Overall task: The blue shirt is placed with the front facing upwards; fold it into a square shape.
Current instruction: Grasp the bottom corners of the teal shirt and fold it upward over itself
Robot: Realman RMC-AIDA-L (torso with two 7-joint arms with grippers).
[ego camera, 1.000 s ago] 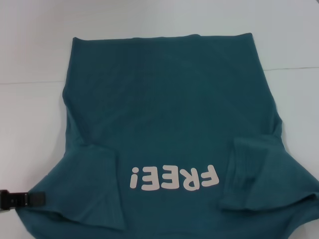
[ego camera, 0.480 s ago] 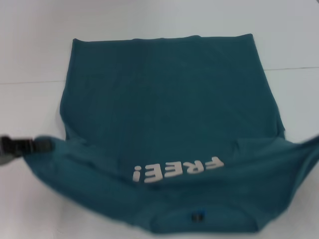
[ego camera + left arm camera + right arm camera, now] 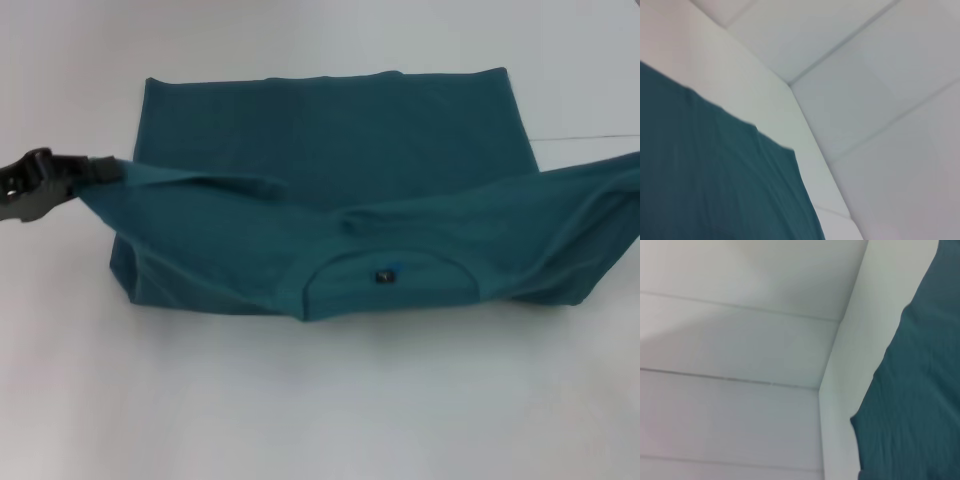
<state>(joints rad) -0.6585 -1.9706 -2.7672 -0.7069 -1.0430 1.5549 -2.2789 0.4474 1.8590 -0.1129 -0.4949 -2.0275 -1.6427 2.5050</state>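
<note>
Left gripper [image 3: 85, 172] pinches soft, creased blue shirt [image 3: 330, 160].

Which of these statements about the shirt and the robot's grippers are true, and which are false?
1. The left gripper is shut on a corner of the shirt. True.
2. The "FREE!" lettering faces up in plain sight. False: no lettering shows; the near part is folded over toward the far part.
3. The collar with its small tag shows on the near side of the fold. True.
4. The shirt lies fully flat on the table. False: its near edge is lifted and stretched between the two sides.
5. The right gripper is plainly seen in the head view. False: the cloth runs off that view's right edge.
</note>
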